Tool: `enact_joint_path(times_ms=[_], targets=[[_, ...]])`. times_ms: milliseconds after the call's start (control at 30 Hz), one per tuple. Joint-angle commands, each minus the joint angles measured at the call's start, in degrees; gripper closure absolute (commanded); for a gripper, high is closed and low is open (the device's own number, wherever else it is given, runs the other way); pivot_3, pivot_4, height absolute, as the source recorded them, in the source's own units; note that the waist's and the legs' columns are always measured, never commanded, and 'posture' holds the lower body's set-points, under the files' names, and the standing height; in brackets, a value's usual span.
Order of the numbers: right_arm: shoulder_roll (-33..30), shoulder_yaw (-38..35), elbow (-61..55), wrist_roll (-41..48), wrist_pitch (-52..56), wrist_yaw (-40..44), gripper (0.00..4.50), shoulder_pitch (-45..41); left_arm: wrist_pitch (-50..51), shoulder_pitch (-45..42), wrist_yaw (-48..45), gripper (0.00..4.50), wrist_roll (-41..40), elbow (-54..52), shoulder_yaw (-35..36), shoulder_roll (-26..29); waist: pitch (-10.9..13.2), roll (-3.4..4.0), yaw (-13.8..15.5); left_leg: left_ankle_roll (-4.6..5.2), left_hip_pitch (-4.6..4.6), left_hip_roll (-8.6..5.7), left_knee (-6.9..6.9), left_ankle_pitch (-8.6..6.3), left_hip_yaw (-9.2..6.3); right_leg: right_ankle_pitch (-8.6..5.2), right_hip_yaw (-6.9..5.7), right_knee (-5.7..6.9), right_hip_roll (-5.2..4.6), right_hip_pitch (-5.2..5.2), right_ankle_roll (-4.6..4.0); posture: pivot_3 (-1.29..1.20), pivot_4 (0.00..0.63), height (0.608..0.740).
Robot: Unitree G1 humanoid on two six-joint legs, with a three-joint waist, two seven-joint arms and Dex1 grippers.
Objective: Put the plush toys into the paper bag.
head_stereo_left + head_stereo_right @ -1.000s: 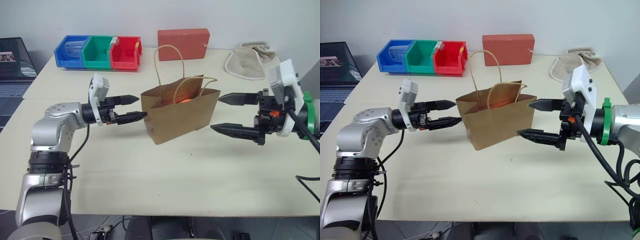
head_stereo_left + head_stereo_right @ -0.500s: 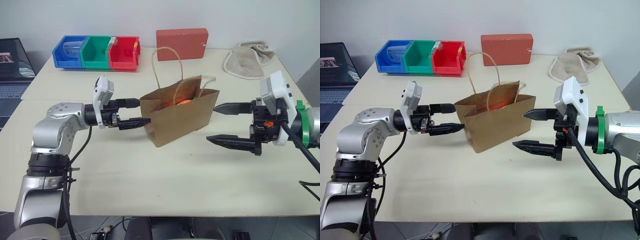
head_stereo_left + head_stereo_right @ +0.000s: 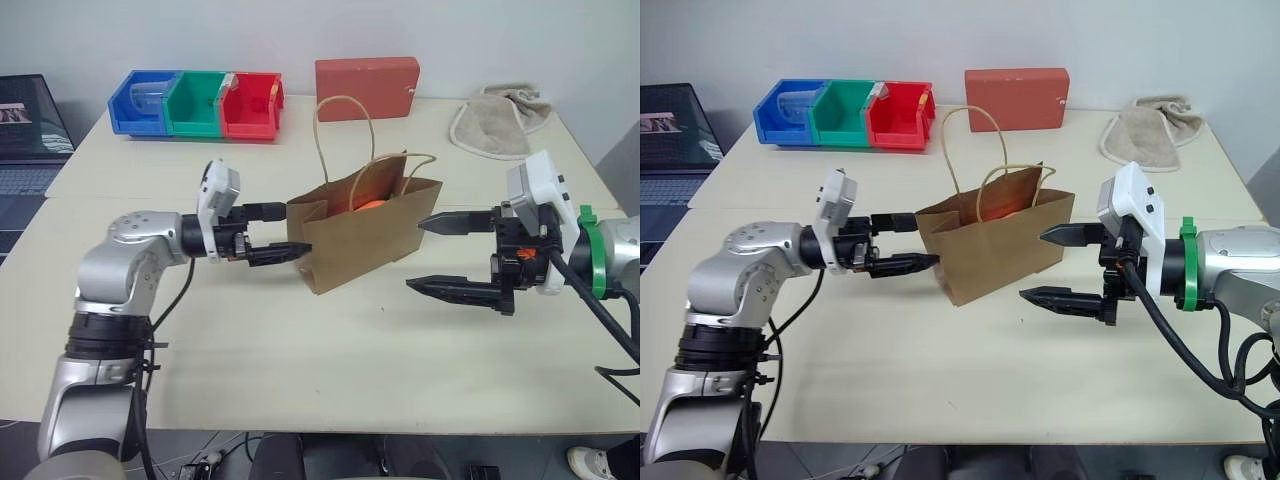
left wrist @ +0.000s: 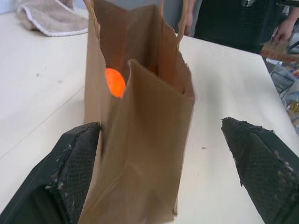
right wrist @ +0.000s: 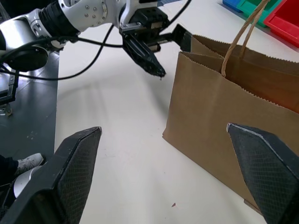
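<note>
The paper bag [image 3: 362, 235] stands upright mid-desk [image 3: 300, 370], and an orange plush toy [image 3: 368, 204] glows inside it near the top edge. The left end effector [image 3: 283, 231] sits spread wide right at the bag's left end, one finger [image 4: 74, 163] pressed close to the paper, nothing held. The right end effector [image 3: 445, 255] hovers just off the bag's right end, also spread wide and empty. The risk here looks plain: this bag is light and tall, so any sideways nudge from either fingertip could tip it or crumple a wall, spilling the toy. The looped twine handles [image 3: 345, 135] could snag a finger too.
</note>
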Motion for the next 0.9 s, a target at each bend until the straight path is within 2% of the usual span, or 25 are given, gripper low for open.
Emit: enact_joint_path(times_ms=[33, 200, 300, 700, 733, 900], targets=[[-0.12, -0.43, -2.08, 0.46, -1.62, -0.66, 0.00, 0.17, -2.84, 0.52, 2.88, 0.05, 1.58, -1.93, -0.34, -1.36, 0.00, 0.00, 0.01, 0.00, 0.00, 0.00, 0.00, 0.00, 0.00, 0.00, 0.00, 0.00, 0.00, 0.00, 0.00, 0.00, 0.150, 0.740], [0.59, 0.40, -2.88, -0.83, -3.51, -1.78, 0.00, 0.29, -6.06, 0.41, 8.18, 0.05, 4.28, -0.59, -0.53, -4.99, 0.00, -0.01, 0.16, 0.00, 0.00, -0.01, 0.02, 0.00, 0.00, 0.00, 0.01, 0.00, -0.01, 0.00, 0.00, 0.00, 0.150, 0.740], [0.98, 0.90, -3.61, -1.59, -4.84, -2.16, 0.00, 0.57, -6.85, 0.96, 9.87, 0.65, 4.24, -0.92, -0.31, -6.98, 0.00, -0.01, 0.21, 0.00, 0.00, -0.01, 0.02, 0.00, 0.01, 0.00, 0.01, 0.00, -0.01, 0.00, 0.00, 0.00, 0.150, 0.740], [1.82, 2.63, -4.99, -5.15, -9.34, -2.37, 0.00, 1.93, -7.75, 1.58, 9.01, 4.30, 4.13, -1.52, -1.16, -7.14, -0.01, -0.01, 0.22, -0.01, 0.00, -0.01, 0.02, 0.00, 0.00, 0.00, 0.01, 0.02, -0.01, 0.01, 0.00, 0.00, 0.150, 0.740], [1.90, 2.78, -5.06, -5.56, -9.74, -2.35, 0.00, 2.17, -7.95, 1.52, 8.96, 4.49, 4.11, -1.33, -1.09, -7.24, -0.01, -0.01, 0.22, -0.01, 0.00, -0.01, 0.02, 0.00, 0.00, 0.00, 0.00, 0.02, -0.01, 0.01, 0.00, 0.00, 0.150, 0.740], [2.00, 2.30, -5.51, -8.00, -12.07, -2.60, 0.00, 3.98, -8.25, 0.51, 8.31, 4.49, 3.77, -0.23, -0.85, -7.27, -0.01, -0.01, 0.25, -0.01, 0.00, -0.01, 0.02, 0.01, 0.00, 0.00, 0.00, 0.02, -0.01, 0.01, 0.00, 0.00, 0.150, 0.740]])
